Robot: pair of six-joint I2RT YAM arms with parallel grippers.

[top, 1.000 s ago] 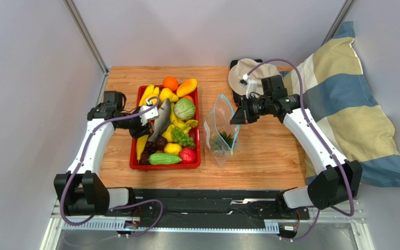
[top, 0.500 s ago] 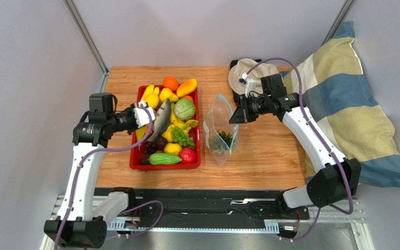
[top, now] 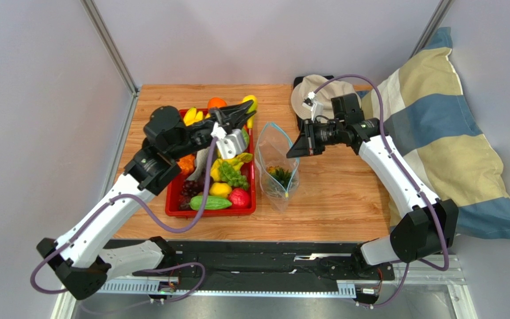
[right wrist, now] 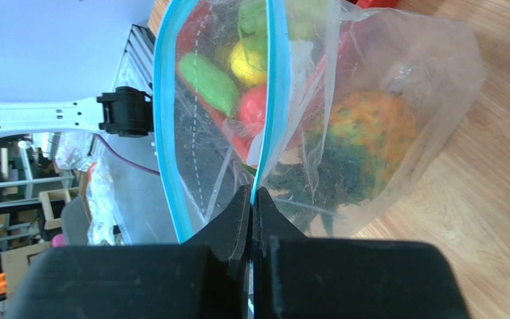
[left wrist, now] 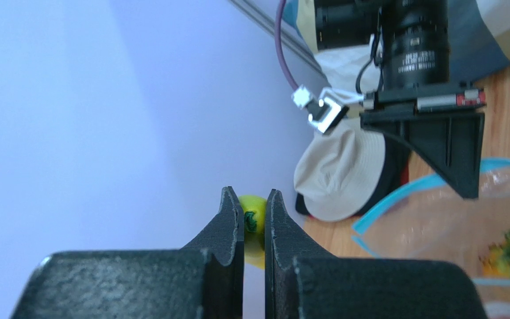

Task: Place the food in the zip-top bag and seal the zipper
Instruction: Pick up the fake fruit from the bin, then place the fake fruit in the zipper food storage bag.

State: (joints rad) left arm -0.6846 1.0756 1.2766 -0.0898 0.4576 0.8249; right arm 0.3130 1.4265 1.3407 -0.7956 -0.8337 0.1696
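Wooden desk (top: 344, 199), far edge: left fingers (left wrist: 230, 229) pinch yellow fruit (left wrist: 252, 201) thinly, slip likely; right fingers (right wrist: 234, 222) pinch zipper (right wrist: 160, 133), mouth may collapse.

Your arms wear smooth white shells (top: 98, 222) between chunky black joint housings (top: 424, 236), and a thin purple cable (left wrist: 277, 36) runs back from each tool. Just behind the right tool, a ribbed black cylinder (left wrist: 414, 46) carries white lettering. The matte black fingers (left wrist: 228, 229) have a grainy surface.
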